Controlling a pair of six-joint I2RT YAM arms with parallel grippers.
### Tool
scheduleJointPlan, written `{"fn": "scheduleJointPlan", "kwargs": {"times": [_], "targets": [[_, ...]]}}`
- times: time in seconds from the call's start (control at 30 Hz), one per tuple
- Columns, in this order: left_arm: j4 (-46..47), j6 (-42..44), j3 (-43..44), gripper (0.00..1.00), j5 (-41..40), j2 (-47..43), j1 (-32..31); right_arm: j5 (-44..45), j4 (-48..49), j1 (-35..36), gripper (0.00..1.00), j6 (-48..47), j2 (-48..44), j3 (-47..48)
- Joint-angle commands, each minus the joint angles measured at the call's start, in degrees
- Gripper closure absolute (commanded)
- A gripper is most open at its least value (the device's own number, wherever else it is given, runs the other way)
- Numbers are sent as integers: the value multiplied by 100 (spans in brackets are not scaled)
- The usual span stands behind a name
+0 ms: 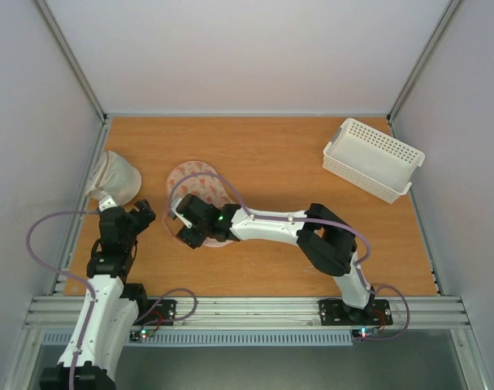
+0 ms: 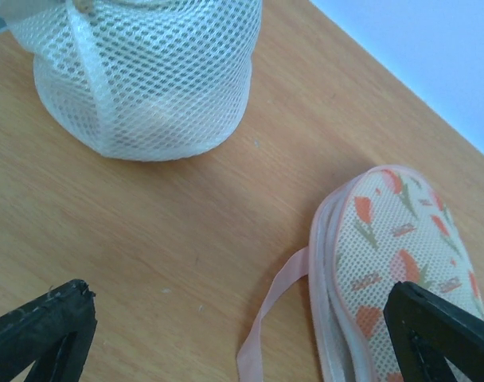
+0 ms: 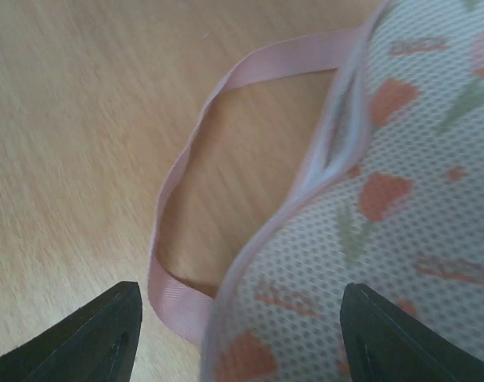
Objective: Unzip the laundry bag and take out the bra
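Far left, a mesh sack (image 1: 117, 179) is seen on the counter (image 1: 296, 162). The left end effector (image 2: 238, 294) is spread wide, empty. The laundry bag (image 1: 197, 185) is laid left of centre. Over its pink loop (image 3: 178, 306) the right end effector (image 3: 240, 290) is parted, nothing gripped. A basket (image 1: 373, 158) is set far right.

A mesh sack (image 1: 117, 179) lies left, a white basket (image 1: 363, 176) right.

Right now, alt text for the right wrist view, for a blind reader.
Close over the laundry bag: cream mesh with orange-red prints and a pale pink edge, its pink loop lying on the wooden table. The right gripper is open, one fingertip over wood, one over the bag.
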Motion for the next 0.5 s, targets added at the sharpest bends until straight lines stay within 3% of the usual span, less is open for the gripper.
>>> {"fn": "scheduleJointPlan", "kwargs": {"times": [0.0, 0.33, 0.47], "targets": [[496, -147, -82, 1, -10, -180, 64, -145, -202, 52, 30, 1, 271, 417], [601, -307, -169, 1, 162, -224, 79, 299, -476, 67, 44, -24, 677, 720], [602, -303, -176, 1, 170, -210, 90, 1226, -658, 217, 44, -251, 878, 801]]}}
